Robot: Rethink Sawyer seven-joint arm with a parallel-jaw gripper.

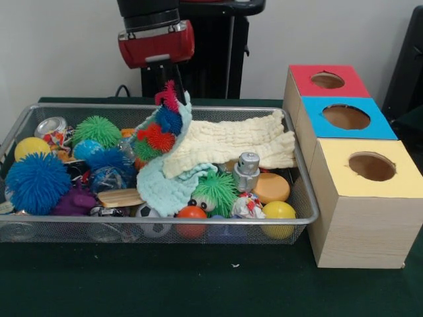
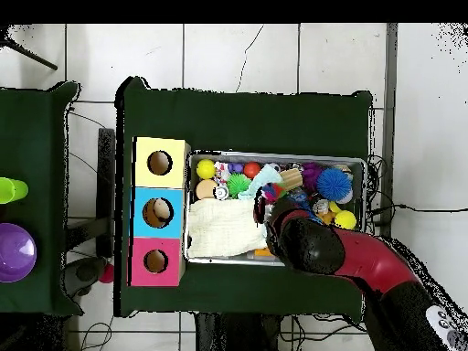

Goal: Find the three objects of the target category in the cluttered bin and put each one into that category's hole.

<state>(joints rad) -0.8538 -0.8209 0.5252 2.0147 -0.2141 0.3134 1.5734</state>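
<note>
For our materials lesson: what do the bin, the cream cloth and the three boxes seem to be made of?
Bin: probably metal wire mesh, with a see-through grid and shiny rim. Cream cloth: soft woven fabric, crinkled and draping. Boxes: likely wood or wood-look board, with pale grain on the sides; matte coloured tops.

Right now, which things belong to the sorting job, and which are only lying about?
Job: wire bin, three-hole box, multicoloured spiky ball.
Lying about: purple bowl, green cup, both on the side table.
</note>
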